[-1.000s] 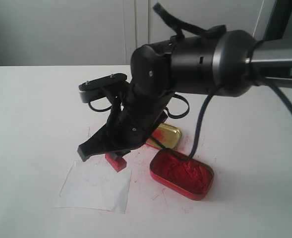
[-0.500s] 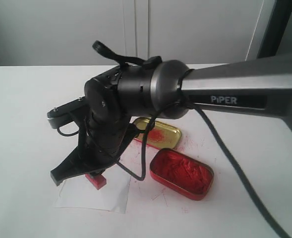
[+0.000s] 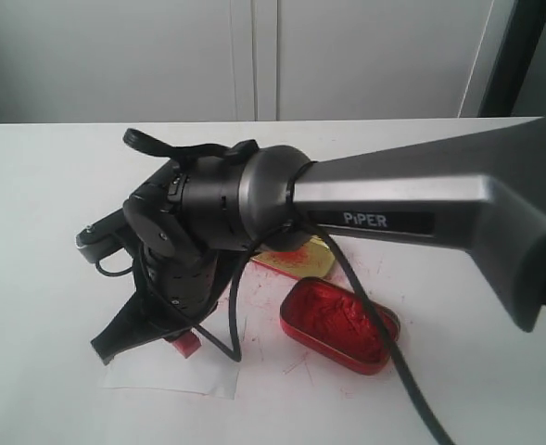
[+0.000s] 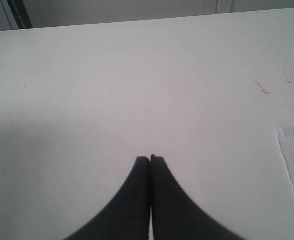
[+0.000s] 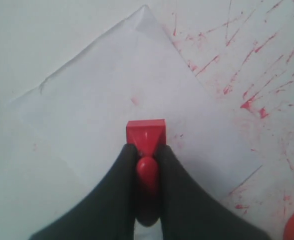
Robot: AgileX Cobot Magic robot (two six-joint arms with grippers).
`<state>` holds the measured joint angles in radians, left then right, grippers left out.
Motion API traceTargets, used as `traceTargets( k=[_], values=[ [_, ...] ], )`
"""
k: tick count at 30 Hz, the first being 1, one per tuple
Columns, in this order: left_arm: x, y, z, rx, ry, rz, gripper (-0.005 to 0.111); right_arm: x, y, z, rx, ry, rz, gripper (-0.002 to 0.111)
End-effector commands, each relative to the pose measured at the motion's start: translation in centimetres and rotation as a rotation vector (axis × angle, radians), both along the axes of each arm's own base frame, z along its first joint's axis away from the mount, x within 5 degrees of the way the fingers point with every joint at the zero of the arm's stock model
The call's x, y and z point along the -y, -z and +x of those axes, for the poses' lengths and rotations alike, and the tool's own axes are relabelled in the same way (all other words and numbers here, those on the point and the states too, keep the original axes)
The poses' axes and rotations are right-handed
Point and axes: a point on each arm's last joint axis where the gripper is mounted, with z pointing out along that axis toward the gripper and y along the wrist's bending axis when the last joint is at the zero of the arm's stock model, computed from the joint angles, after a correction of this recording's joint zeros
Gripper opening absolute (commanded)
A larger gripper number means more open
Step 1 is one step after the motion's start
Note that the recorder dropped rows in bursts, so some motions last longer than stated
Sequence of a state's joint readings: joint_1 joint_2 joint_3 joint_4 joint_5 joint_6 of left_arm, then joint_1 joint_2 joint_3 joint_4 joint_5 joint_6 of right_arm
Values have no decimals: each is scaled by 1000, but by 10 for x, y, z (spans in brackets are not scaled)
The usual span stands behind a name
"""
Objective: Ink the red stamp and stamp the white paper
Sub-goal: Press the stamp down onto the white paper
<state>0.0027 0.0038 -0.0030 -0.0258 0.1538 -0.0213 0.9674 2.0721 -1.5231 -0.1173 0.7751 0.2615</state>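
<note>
The paper (image 3: 175,375) is lying flat on the table (image 3: 50,185), well forward of its far edge, and the stamp (image 3: 186,341) is sitting over the paper's rear part, clamped in the right gripper (image 5: 145,150). The tin (image 3: 339,324) is lying just right of the paper, with the lid (image 3: 296,264) lying just behind the tin. The left gripper (image 4: 150,160) is hanging over bare table, with the paper's edge off to one side.

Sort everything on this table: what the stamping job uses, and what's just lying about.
Job: small red plastic stamp, gripped by the right gripper; thin white paper sheet beneath it; red rectangular tin of ink paste.
Lying about: shallow gold-coloured tin lid; left gripper, shut over bare table.
</note>
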Motion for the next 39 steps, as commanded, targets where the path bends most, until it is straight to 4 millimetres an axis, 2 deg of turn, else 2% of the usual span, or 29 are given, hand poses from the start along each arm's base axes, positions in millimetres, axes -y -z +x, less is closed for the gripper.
traceTargets(
  k=[1, 9, 14, 15, 19, 28, 30, 34, 39],
  values=[
    [0, 0, 0, 4, 2, 0, 0, -3, 10, 2, 6, -6, -9, 0],
    [0, 0, 0, 4, 2, 0, 0, -4, 16, 4, 3, -5, -12, 0],
    [0, 0, 0, 4, 2, 0, 0, -1, 64, 2, -84, 1, -142, 0],
    [0, 0, 0, 4, 2, 0, 0, 2, 79, 0, -118, 2, -196, 0],
    [0, 0, 0, 4, 2, 0, 0, 4, 97, -1, -148, 3, -241, 0],
    [0, 0, 0, 4, 2, 0, 0, 3, 95, -2, -156, 14, -221, 0],
    [0, 0, 0, 4, 2, 0, 0, 1, 83, -1, -138, 19, -178, 0],
    [0, 0, 0, 4, 2, 0, 0, -1, 45, 1, -77, 15, -92, 0],
    [0, 0, 0, 4, 2, 0, 0, 1, 22, 3, -48, 22, -49, 0]
  ],
)
